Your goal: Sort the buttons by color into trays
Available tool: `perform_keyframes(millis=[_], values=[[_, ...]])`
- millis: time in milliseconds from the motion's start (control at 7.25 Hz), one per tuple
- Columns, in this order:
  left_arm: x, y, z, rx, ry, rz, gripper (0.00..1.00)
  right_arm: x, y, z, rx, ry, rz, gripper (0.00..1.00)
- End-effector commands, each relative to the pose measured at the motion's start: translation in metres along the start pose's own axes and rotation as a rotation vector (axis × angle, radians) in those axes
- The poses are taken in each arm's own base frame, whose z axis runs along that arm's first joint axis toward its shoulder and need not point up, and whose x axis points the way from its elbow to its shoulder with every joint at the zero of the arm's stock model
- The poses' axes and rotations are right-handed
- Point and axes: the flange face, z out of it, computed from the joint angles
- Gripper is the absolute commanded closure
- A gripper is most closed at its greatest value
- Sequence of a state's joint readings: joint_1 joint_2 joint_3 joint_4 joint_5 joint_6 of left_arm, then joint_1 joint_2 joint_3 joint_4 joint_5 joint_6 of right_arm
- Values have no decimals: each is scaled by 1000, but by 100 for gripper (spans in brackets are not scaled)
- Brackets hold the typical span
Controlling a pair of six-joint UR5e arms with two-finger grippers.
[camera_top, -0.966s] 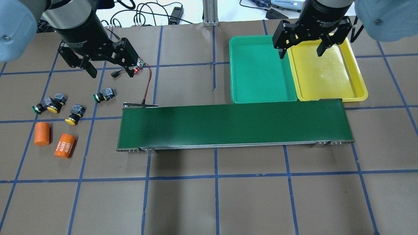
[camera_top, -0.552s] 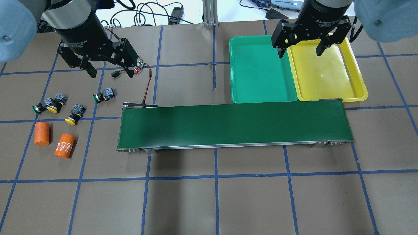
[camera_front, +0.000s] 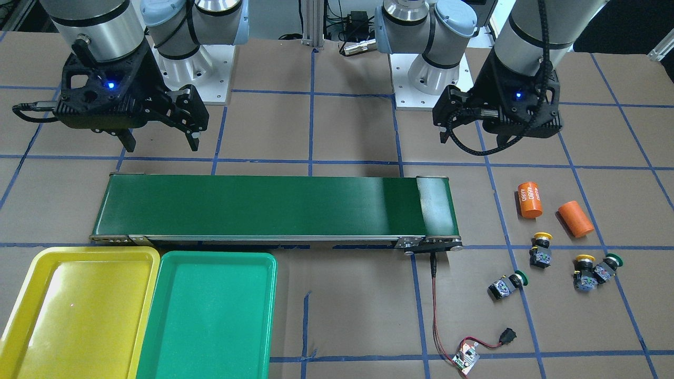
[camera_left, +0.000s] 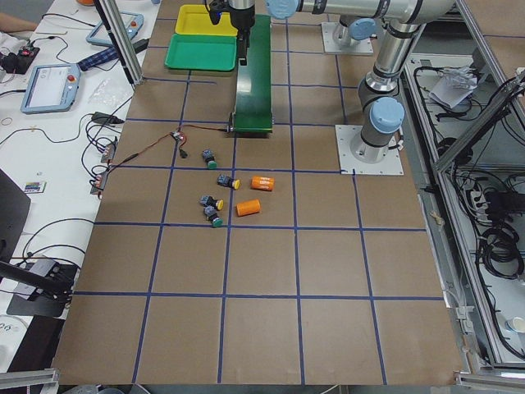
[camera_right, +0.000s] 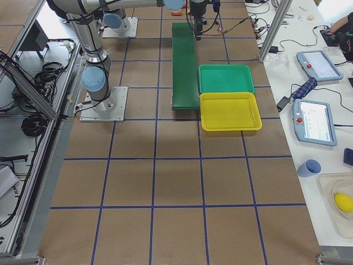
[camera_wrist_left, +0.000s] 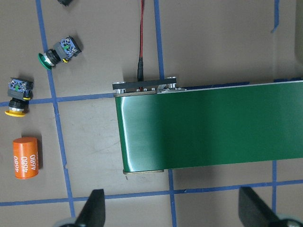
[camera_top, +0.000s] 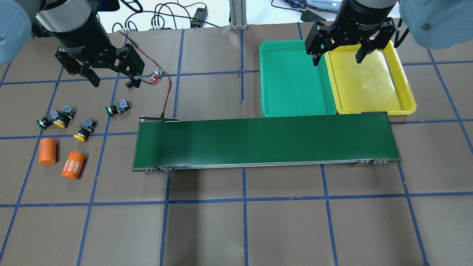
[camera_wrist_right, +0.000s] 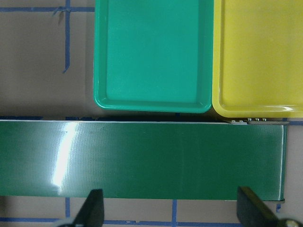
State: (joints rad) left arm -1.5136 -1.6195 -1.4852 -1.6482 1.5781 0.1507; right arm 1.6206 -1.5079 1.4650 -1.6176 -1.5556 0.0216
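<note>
Four buttons lie on the table's left: a green one [camera_top: 117, 108] alone, another green [camera_top: 44, 122] touching a yellow [camera_top: 61, 122], and a second yellow [camera_top: 83, 132]. The green tray [camera_top: 293, 79] and yellow tray [camera_top: 369, 81] sit side by side at the back right, both empty. My left gripper [camera_top: 114, 81] is open and empty, hovering over the belt's left end. Its wrist view shows that green button [camera_wrist_left: 57, 52] and a yellow one [camera_wrist_left: 19, 97]. My right gripper [camera_top: 337, 60] is open and empty, above the belt, in front of the trays.
A long dark green conveyor belt [camera_top: 264, 142] crosses the middle, in front of the trays. Two orange cylinders [camera_top: 47, 150] [camera_top: 73, 164] lie in front of the buttons. A small circuit board [camera_top: 157, 74] with a red wire runs to the belt's left end.
My left gripper has moved left, still open. My right gripper has shifted slightly the same way. The buttons have not moved.
</note>
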Motion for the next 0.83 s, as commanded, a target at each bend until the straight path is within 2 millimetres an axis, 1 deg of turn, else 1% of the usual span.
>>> perform_keyframes(millis=[0,138,276,414,552,690], values=[[-67,5,38,-64,31,68,0,0,0,-1,2,0,-1,0],[-106,6,69,-85,52,90,0,0,0,1,-1,0,-1,0],[-137,11,98,-66,49,98,0,0,0,-1,2,1,1,0],[-154,16,125,-46,44,142,0,0,-1,0,1,1,2,0],[-162,28,144,-44,38,165,0,0,0,0,1,1,2,0],[-200,41,165,-46,7,219,0,0,0,1,-1,1,7,0]])
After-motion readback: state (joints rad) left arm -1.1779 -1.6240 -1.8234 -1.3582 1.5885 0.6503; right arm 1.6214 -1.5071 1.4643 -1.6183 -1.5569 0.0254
